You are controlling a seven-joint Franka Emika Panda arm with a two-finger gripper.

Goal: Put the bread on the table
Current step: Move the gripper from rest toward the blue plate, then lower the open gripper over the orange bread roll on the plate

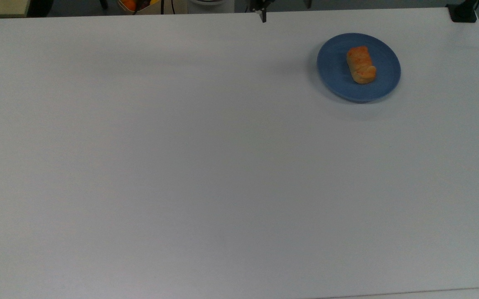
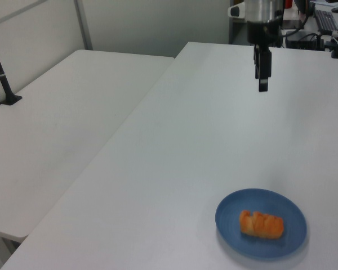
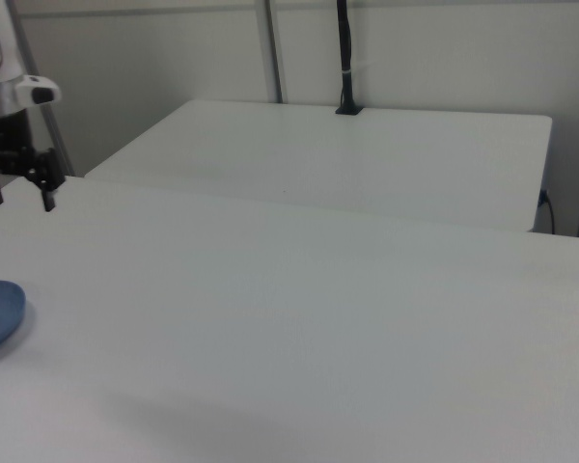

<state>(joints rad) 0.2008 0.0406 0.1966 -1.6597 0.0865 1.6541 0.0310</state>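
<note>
The bread (image 1: 361, 64), a small golden-orange ridged roll, lies on a round blue plate (image 1: 335, 70) near the far right corner of the white table (image 1: 181, 166) in the top view. In the left view the bread (image 2: 261, 224) rests on the plate (image 2: 231, 216) at the near end. My gripper (image 3: 21, 200) hangs open and empty above the table (image 3: 318, 318), well short of the plate (image 3: 0, 313). The left view shows the gripper (image 2: 263, 84) edge-on over the table's far part. One fingertip (image 1: 263, 17) pokes in at the top view's upper edge.
A second white table (image 2: 62, 112) adjoins on the left view's left, with a black clamped pole (image 2: 1, 73). A black clamp (image 1: 463, 12) sits at the top view's upper right corner. Desks with a keyboard (image 2: 325, 21) stand beyond the far edge.
</note>
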